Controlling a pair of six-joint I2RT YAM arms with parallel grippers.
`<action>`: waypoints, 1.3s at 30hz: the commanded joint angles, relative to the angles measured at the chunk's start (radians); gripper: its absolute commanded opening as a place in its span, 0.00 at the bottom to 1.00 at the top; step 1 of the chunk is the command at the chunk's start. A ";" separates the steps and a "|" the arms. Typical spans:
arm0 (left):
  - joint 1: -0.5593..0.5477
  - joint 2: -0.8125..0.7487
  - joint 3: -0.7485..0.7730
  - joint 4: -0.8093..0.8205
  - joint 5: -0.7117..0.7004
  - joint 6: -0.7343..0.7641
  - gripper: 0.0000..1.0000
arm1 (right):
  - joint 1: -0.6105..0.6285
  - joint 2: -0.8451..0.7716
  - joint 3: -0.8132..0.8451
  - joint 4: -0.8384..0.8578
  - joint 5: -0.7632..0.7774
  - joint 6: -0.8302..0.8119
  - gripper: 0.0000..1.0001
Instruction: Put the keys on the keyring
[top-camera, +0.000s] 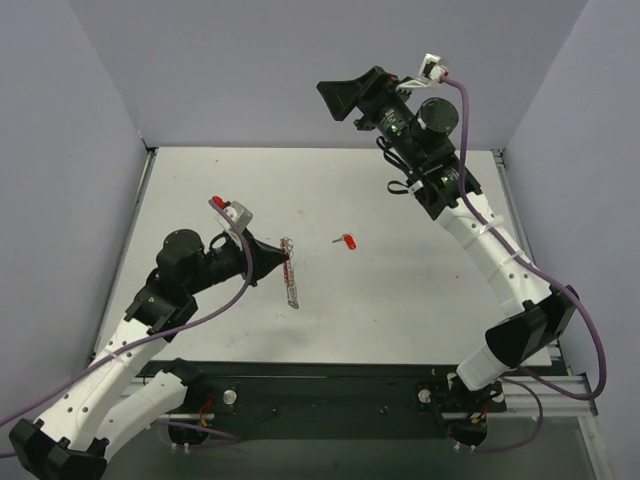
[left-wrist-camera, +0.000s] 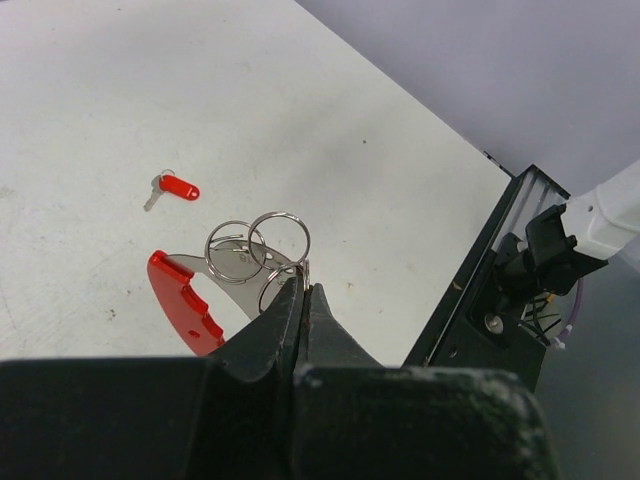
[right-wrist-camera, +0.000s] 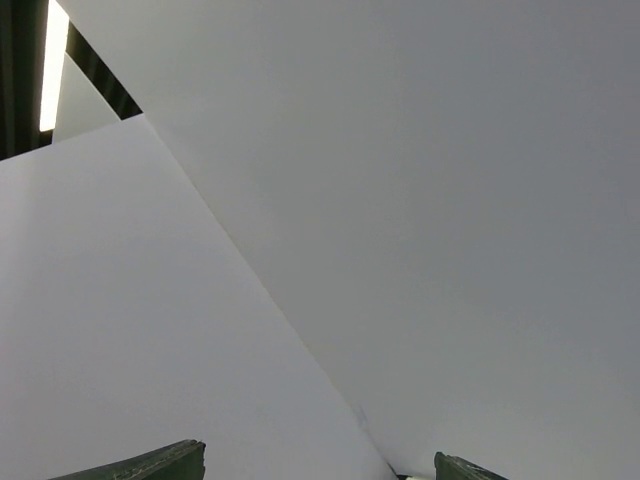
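No legible text, label, brand, number or sign in any view. Only a faint dark mark on the silver part of the keyring (left-wrist-camera: 186, 303), at about 11 o'clock from the tips of the left gripper (left-wrist-camera: 303, 287): too small to read.

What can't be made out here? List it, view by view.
- Left wrist: keyring, lower part hidden behind the shut left gripper.
- Top external: keyring seen edge-on, its loops too small.
- Both: key, its shaft too small to read.
- Right wrist: open right gripper cut off by the bottom edge.
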 joint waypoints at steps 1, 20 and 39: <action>-0.015 0.019 0.028 0.028 -0.033 0.015 0.00 | 0.013 -0.044 0.012 0.013 0.029 0.022 0.98; -0.070 0.026 0.114 -0.141 -0.205 0.092 0.00 | -0.073 -0.629 -0.829 -0.001 0.242 -0.107 0.98; -0.092 0.232 0.222 -0.192 -0.162 0.203 0.00 | -0.070 -0.624 -0.960 0.041 -0.367 -0.229 0.99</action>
